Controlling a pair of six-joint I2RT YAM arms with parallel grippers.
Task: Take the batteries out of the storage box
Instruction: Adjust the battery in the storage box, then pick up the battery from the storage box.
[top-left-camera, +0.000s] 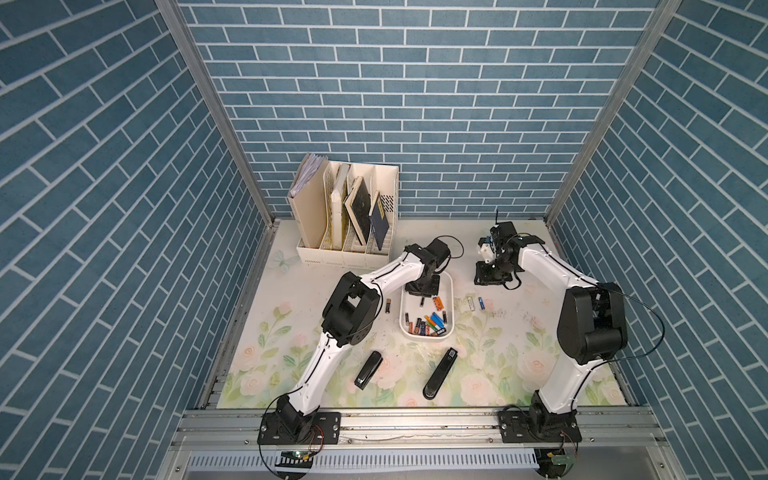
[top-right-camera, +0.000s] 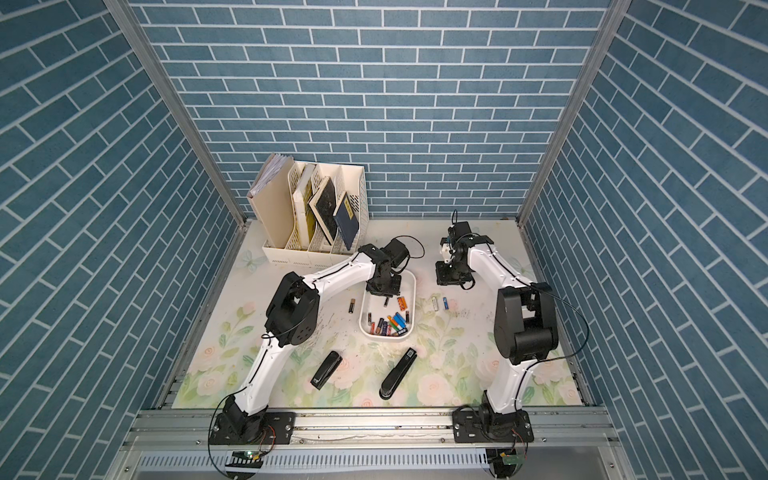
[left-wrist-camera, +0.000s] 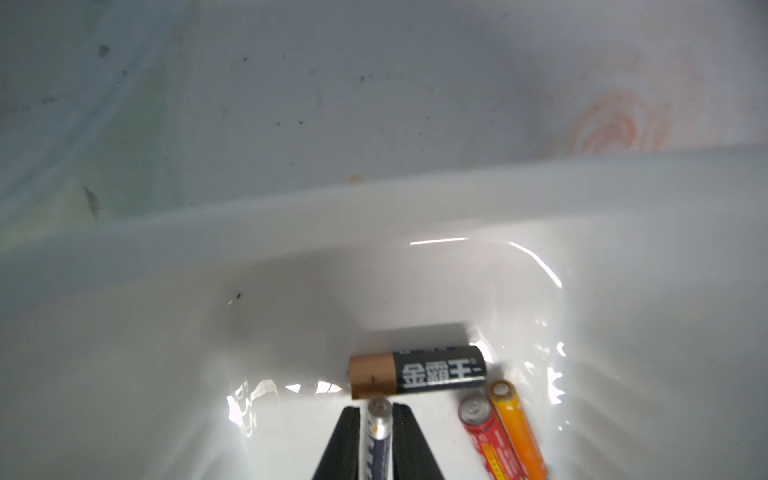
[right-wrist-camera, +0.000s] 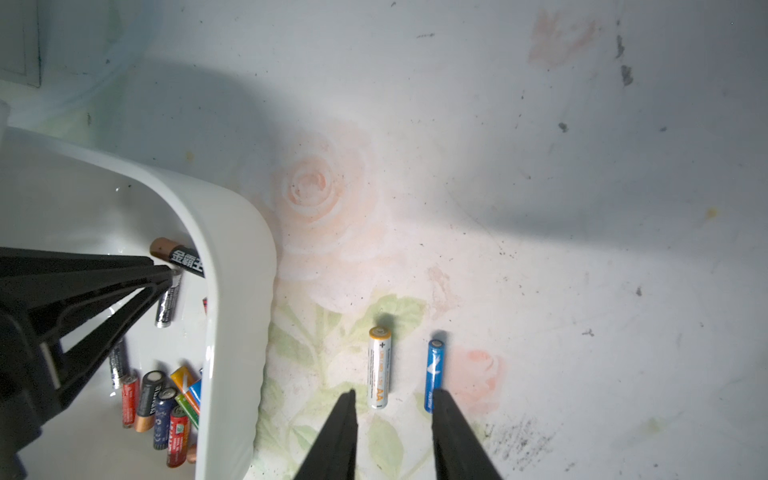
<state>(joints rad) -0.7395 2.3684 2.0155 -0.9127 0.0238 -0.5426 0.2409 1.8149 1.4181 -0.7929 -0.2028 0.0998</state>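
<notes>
The white storage box (top-left-camera: 452, 303) (top-right-camera: 414, 303) lies mid-table with several batteries (top-left-camera: 428, 326) heaped at its near end. My left gripper (left-wrist-camera: 380, 409) (top-left-camera: 422, 301) reaches into the far end and is slightly open around a silver-blue battery (left-wrist-camera: 378, 436) (right-wrist-camera: 168, 303). Just past its tips lie a gold-black battery (left-wrist-camera: 417, 376), a red one (left-wrist-camera: 484, 440) and an orange one (left-wrist-camera: 517, 432). My right gripper (right-wrist-camera: 395, 392) (top-left-camera: 484, 279) hangs open and empty over the table right of the box. A white battery (right-wrist-camera: 380, 365) and a blue battery (right-wrist-camera: 434, 374) lie on the mat before it.
A black-gold battery (top-left-camera: 388, 305) lies on the mat left of the box. Two black staplers (top-left-camera: 368, 370) (top-left-camera: 440, 373) lie nearer the front. A cream file organizer (top-left-camera: 345, 216) with books stands at the back left. The box wall (right-wrist-camera: 232, 291) rises between the two grippers.
</notes>
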